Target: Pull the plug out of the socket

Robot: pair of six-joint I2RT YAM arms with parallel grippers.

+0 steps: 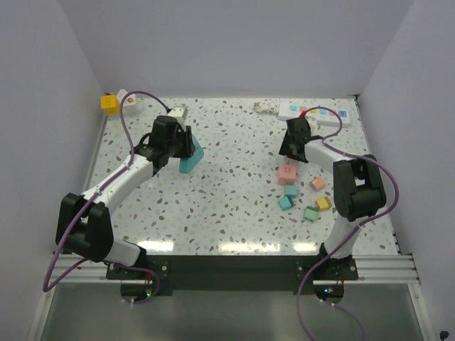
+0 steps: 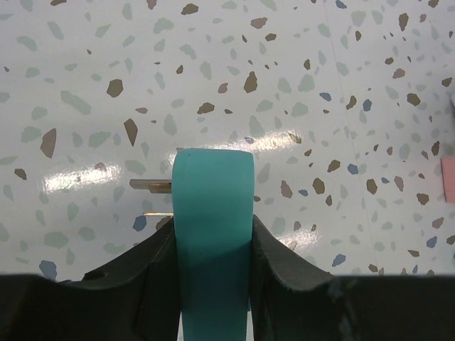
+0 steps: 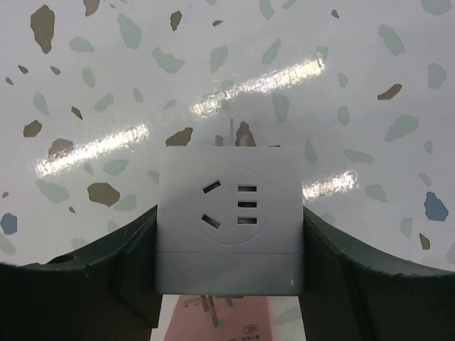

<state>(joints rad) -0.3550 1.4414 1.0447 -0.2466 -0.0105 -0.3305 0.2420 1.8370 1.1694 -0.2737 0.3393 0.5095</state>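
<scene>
Right fingers pinch the white plug, near the socket.

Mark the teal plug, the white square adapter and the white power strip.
teal plastic plug (image 2: 213,213), left wrist view, on its broad teal body.
white square plastic adapter (image 3: 231,213), right wrist view, on its socket face.
white oblong plastic power strip (image 1: 318,113), top external view, middle of the bar.
</scene>
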